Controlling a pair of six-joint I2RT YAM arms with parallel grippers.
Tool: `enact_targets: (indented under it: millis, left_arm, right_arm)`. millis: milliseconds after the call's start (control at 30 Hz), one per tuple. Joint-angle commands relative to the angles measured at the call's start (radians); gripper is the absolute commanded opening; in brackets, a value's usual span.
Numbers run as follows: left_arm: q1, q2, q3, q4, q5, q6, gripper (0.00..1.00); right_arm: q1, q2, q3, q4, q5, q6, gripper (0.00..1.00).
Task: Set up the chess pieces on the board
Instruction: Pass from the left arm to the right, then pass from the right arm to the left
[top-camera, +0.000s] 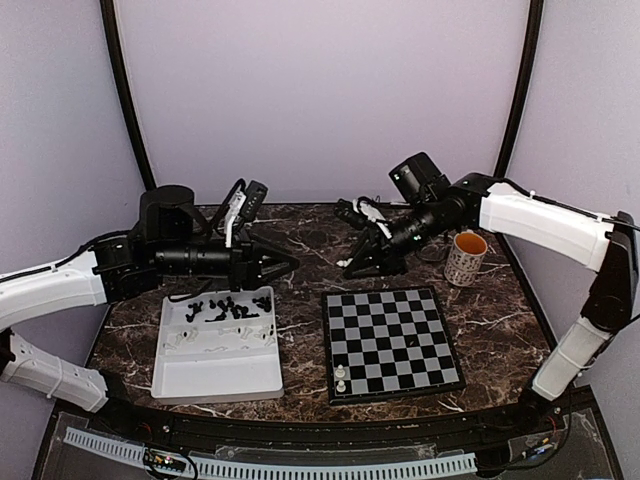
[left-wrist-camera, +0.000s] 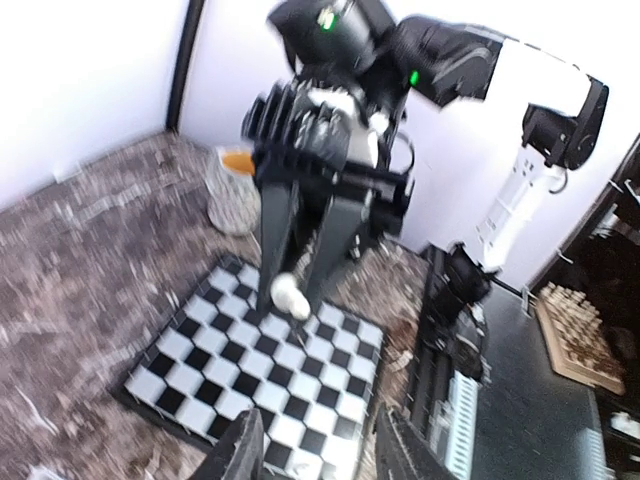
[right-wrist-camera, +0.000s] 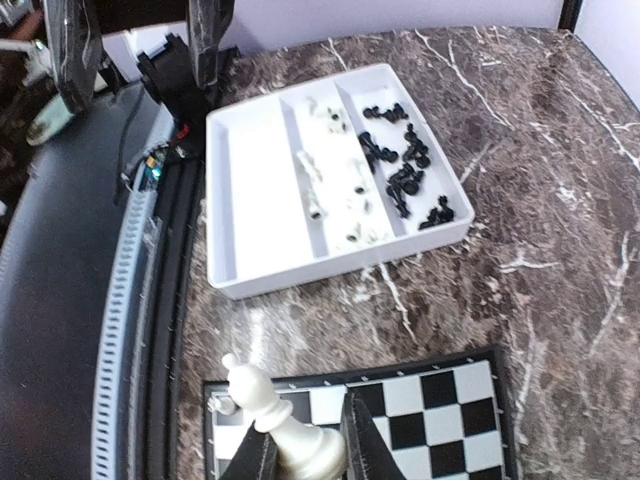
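Dark marbled tabletop under pale lilac walls. The right pincer (left-wrist-camera: 289, 296) was clamped on a white chess piece (right-wrist-camera: 275, 420), held tilted in the air near the tray-side edge of the board (top-camera: 392, 340). Two white pieces (top-camera: 341, 378) stood at the board's near left corner. To do this well, it should first pass the piece to the left pincer, which should then centre the base on one square, clear of those two, and let go only once the base sat flat. The left pincer (top-camera: 285, 264) hung empty, fingers apart, beyond the white tray (top-camera: 215, 378) holding the remaining pieces (top-camera: 235, 308).
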Motion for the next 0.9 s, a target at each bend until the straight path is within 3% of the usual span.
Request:
enact_targets:
  millis: [0,300,867]
  left_arm:
    - [-0.03,0.006,-0.041,0.264,-0.225,0.094,0.41]
    - [-0.05,0.119,0.0,0.349,-0.113,0.099,0.42]
    - [-0.067,0.209,0.064,0.421,-0.044,0.09,0.43]
  right_arm:
    - [-0.045,-0.003,-0.04,0.189,-0.34,0.253,0.02]
    - [-0.062,0.005,-0.066,0.326,-0.455,0.408,0.03]
    - [-0.061,0.014,-0.074,0.353,-0.472,0.437,0.04]
